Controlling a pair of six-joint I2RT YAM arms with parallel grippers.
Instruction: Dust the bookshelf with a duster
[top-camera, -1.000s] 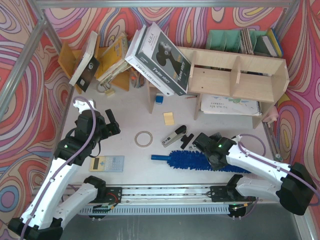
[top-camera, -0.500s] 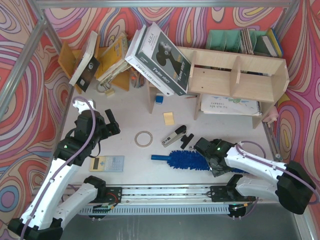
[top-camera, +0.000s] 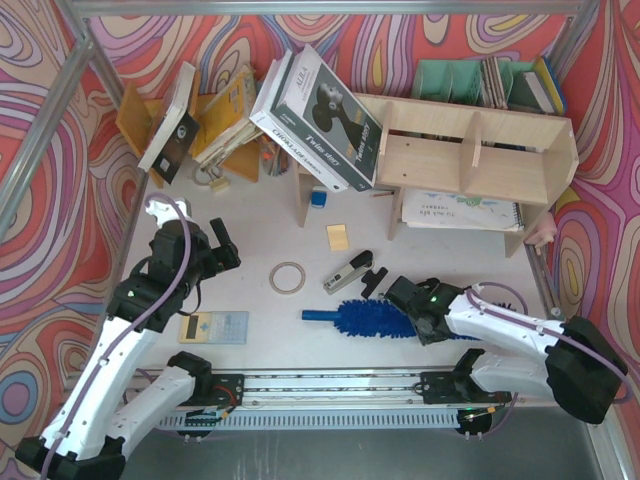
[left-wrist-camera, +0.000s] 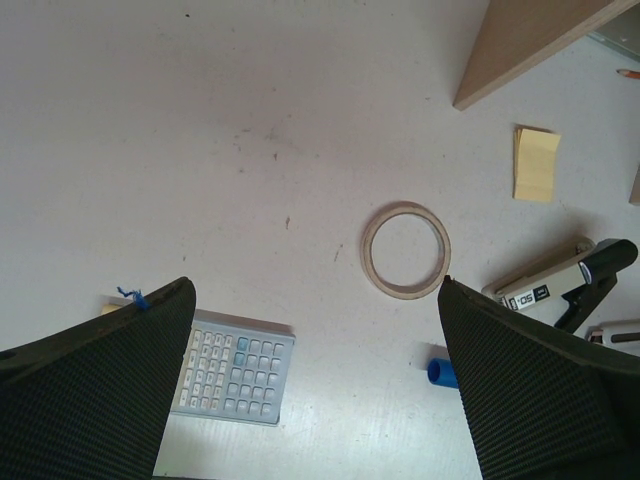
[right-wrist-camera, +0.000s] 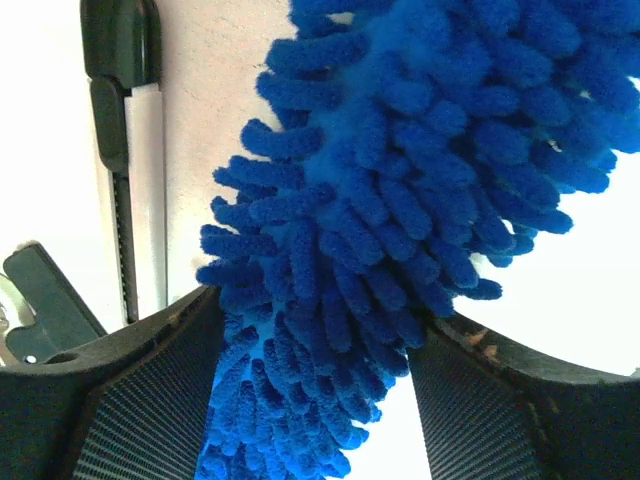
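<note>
The blue fluffy duster lies on the table in front of the bookshelf, its round handle pointing left. My right gripper is down over the middle of the head. In the right wrist view both pads press into the duster fluff, with the right gripper closing around it. My left gripper hovers open over the left table. In the left wrist view the left gripper holds nothing, and the duster handle tip shows beside its right finger.
A tape ring, a calculator, a stapler and a yellow sticky note lie between the arms. A large boxed book leans on the bookshelf's left end. An orange rack of tilted books stands at back left.
My right gripper came down onto the duster head and its jaws closed in on the fluff. The left arm has not moved.
</note>
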